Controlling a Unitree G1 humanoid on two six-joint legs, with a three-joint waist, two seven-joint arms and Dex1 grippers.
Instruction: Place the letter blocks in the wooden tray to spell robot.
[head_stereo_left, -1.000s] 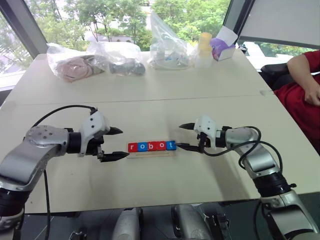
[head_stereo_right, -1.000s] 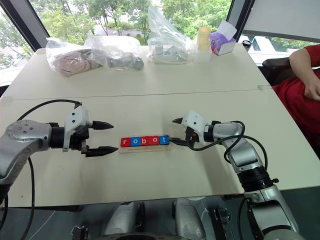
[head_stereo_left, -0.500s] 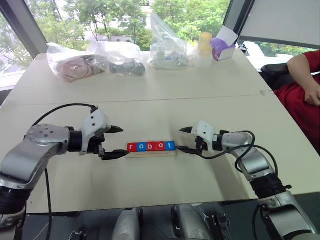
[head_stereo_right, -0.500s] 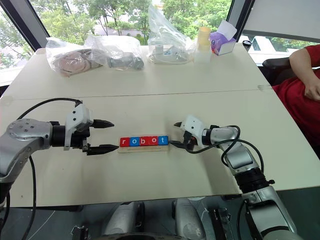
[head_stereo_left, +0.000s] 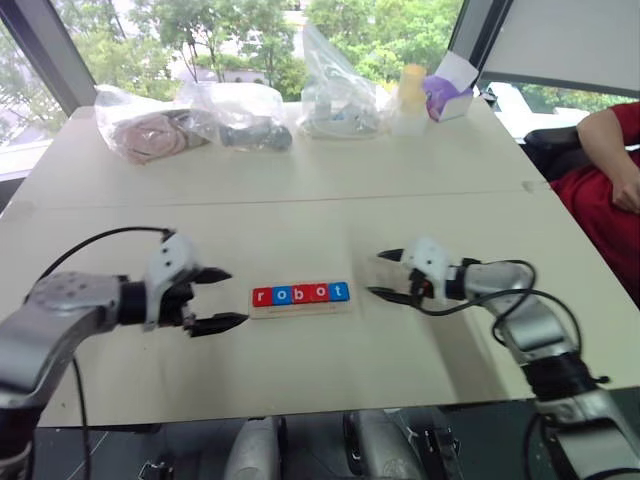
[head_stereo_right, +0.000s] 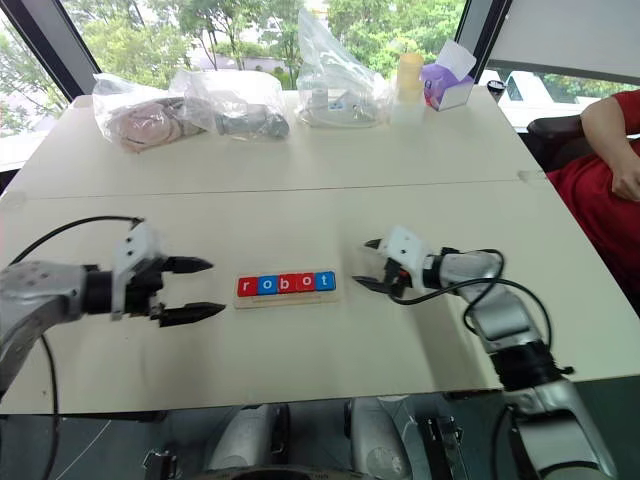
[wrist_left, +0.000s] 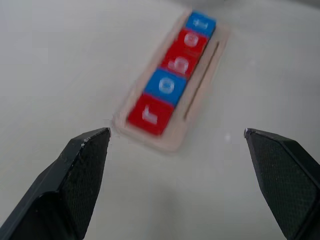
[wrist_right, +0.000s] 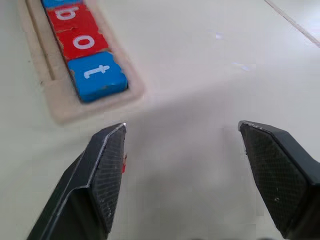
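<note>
Five letter blocks (head_stereo_left: 300, 294) in wooden tray (head_stereo_left: 301, 307), between wide-open, empty left gripper (head_stereo_left: 214, 298) and right gripper (head_stereo_left: 385, 273).

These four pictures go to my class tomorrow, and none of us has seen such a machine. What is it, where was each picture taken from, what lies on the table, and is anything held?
It is a humanoid robot with two arms. Two pictures come from its head, looking down; the other two from cameras on its wrists. On the table a wooden tray holds five letter blocks spelling robot. The left gripper and the right gripper are both open and hold nothing, one at each end of the tray, not touching it. Plastic bags lie at the far edge, and a person's arm shows at the side.
</note>
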